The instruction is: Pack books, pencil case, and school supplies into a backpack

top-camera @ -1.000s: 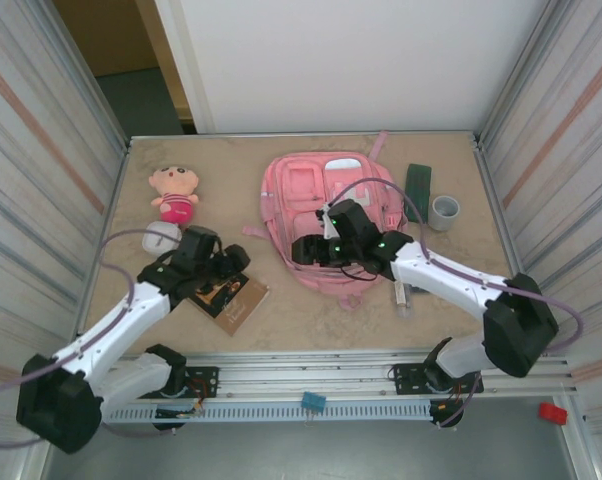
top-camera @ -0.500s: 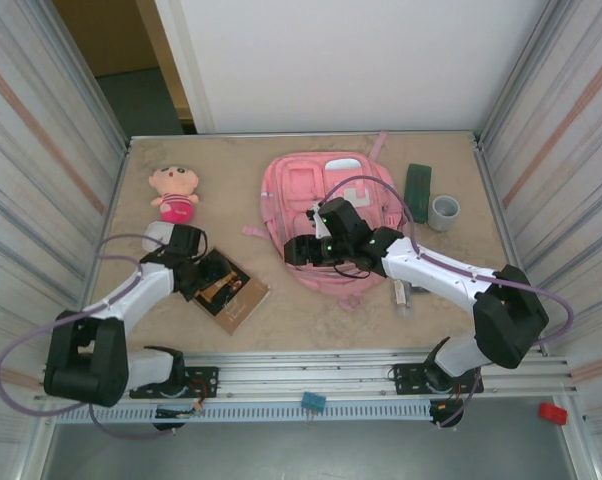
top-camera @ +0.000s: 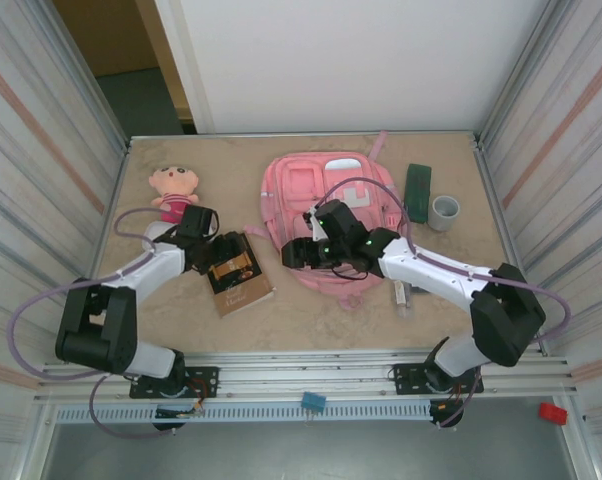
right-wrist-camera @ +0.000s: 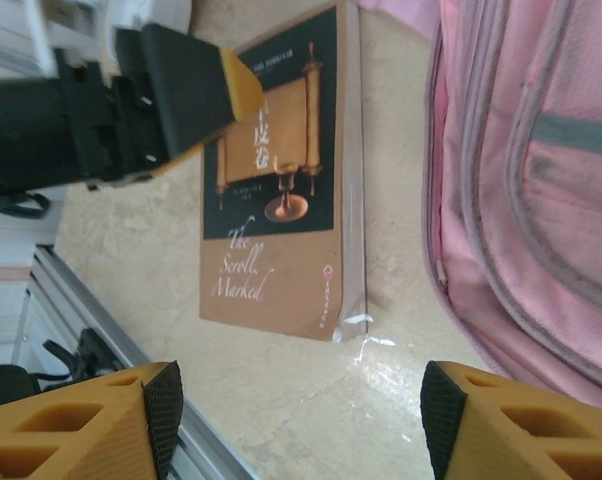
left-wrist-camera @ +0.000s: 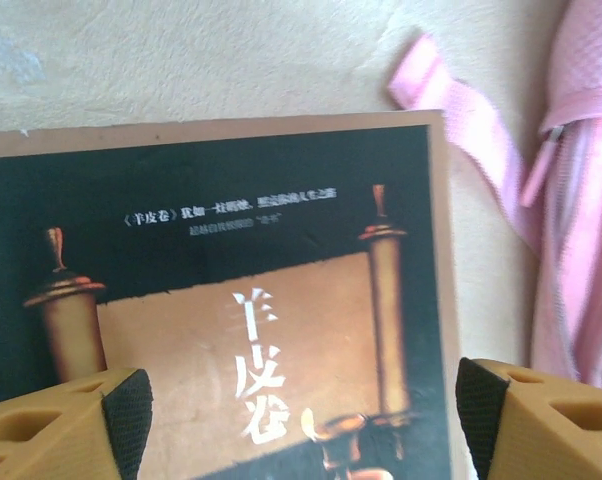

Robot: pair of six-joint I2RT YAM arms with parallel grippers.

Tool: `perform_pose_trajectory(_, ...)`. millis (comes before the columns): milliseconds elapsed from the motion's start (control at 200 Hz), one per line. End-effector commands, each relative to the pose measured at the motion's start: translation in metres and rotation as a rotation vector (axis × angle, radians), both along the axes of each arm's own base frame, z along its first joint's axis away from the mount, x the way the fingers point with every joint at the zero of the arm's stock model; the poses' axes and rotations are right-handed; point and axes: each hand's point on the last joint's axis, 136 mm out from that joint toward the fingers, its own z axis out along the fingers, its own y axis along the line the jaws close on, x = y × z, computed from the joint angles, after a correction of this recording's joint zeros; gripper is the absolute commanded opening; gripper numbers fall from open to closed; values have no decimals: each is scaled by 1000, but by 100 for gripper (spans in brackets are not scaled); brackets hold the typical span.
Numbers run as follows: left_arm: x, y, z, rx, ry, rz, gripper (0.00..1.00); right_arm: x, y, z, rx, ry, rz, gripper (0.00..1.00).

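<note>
The pink backpack (top-camera: 341,200) lies flat mid-table. A brown book (top-camera: 243,285) with a dark panel lies on the table just left of it. My left gripper (top-camera: 221,258) hovers open over the book's far end; in the left wrist view the book (left-wrist-camera: 231,280) spans the space between the fingertips (left-wrist-camera: 126,415). My right gripper (top-camera: 289,253) stands open and empty at the backpack's left edge, facing the book (right-wrist-camera: 281,190), with the backpack (right-wrist-camera: 531,180) to its right. The dark green pencil case (top-camera: 417,190) lies right of the backpack. A white tube (top-camera: 401,296) lies by its near right corner.
A pink-and-tan plush doll (top-camera: 174,192) sits at the far left, just behind my left arm. A grey cylinder (top-camera: 443,212) stands beside the pencil case. A pink strap (left-wrist-camera: 471,130) trails from the backpack towards the book. Metal walls close both sides, and a rail runs along the near edge.
My left arm has moved a little farther forward, its gripper staying over the book. The book has turned more upright and shifted towards the backpack. The right gripper has edged left.
</note>
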Motion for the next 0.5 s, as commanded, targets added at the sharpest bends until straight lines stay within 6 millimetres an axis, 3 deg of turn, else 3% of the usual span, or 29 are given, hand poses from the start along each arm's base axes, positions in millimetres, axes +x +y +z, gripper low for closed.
perform_pose_trajectory(0,-1,-2,43,-31,-92,-42,81,-3,18,-7,-33,50,55,65)
perform_pose_trajectory(105,-16,6,56,-62,-100,-31,81,-1,28,-22,-102,74,71,64)
perform_pose_trajectory(180,-32,18,55,-67,-77,6,81,2,33,-34,-134,103,72,65)
perform_pose_trajectory(346,-63,37,38,-118,-35,95,81,5,51,-65,-206,152,129,65)
perform_pose_trajectory(491,-79,38,26,-195,-22,126,79,3,65,-83,-229,174,156,64)
